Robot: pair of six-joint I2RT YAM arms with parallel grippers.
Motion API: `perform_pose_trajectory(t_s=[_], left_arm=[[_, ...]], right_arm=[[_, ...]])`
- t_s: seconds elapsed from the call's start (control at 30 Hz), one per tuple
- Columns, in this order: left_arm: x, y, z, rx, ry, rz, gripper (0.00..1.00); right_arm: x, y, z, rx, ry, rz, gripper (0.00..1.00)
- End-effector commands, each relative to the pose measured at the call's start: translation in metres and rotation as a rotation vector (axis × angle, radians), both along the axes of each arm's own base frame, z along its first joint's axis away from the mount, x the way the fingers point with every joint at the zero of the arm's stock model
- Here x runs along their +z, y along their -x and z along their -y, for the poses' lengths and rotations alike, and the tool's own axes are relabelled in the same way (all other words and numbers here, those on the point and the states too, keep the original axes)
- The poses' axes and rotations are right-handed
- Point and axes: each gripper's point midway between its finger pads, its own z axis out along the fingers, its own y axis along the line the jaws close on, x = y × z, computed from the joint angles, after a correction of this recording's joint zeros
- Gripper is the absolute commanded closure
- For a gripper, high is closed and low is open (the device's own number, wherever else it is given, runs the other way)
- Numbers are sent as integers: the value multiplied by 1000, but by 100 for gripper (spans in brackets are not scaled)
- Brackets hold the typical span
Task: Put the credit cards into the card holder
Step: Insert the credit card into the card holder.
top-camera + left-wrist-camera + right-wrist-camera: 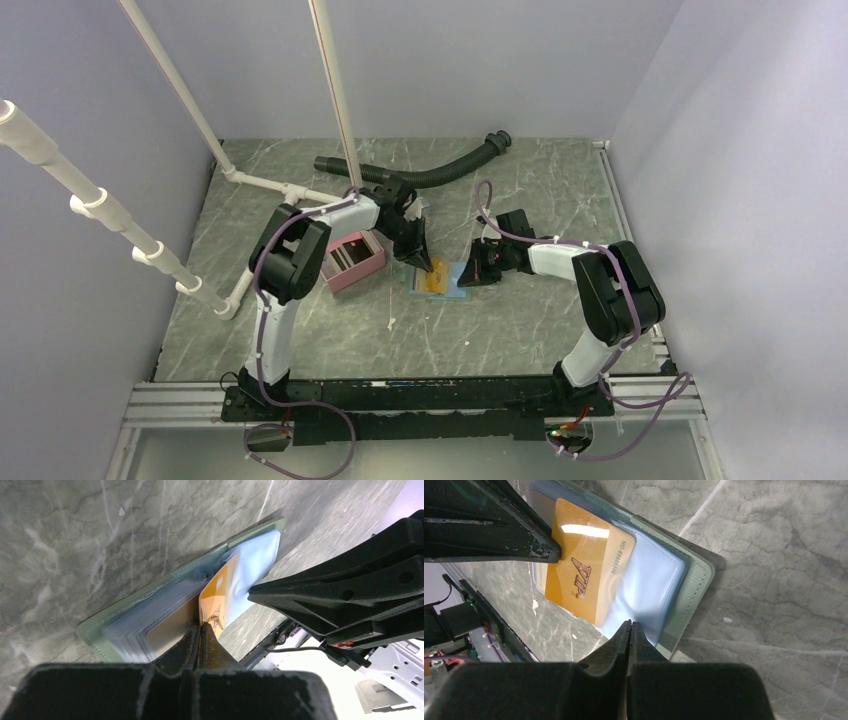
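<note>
Grey marbled tabletop fills the floor of a booth with pale lavender walls. White plastic pipes slant in from the left and a black ribbed hose curves along the back. A pink open-topped square box stands just beside the left arm.

Near the middle of the table, between the two arms, lies the card holder, a thin flat light-blue sleeve with a pale green cover and clear pockets, opened out flat. On it rests one credit card, a glossy orange-yellow rectangle printed with "VIP" and a number. Part of the card seems to sit under a clear pocket, while the rest lies over the blue pocket.

On the left gripper, the claw is pressed fully together and its tip meets the near edge of the card. Whether the card is nipped between the fingers I cannot tell. On the right gripper, the claw is likewise fully closed with nothing in it, and its tip bears on the blue pocket at the holder's edge.
</note>
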Motion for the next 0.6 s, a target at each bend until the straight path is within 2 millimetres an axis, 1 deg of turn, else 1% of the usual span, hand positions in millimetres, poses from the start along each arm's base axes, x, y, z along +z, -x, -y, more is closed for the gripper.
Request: perform_pose_trajectory(t_s=[0.0, 0.2, 0.27, 0.33, 0.4, 0.5, 0.57], left_arm=[[4, -11, 7, 29, 36, 79, 100], [3, -16, 7, 87, 64, 148, 100], [2, -13, 7, 111, 67, 147, 100], [-2, -8, 6, 123, 43, 145, 100], [-4, -4, 7, 117, 15, 151, 100], [-6, 0, 9, 98, -24, 150, 100], [-9, 2, 11, 87, -42, 144, 100]], right_arm=[[-7, 1, 3, 0, 13, 1, 100], [-4, 3, 0, -4, -8, -5, 100], [-1, 5, -2, -6, -22, -19, 100], [8, 3, -1, -14, -22, -20, 100], [16, -3, 8, -42, 17, -10, 96], [26, -9, 24, -81, 49, 10, 86], [25, -9, 31, -87, 78, 12, 84]])
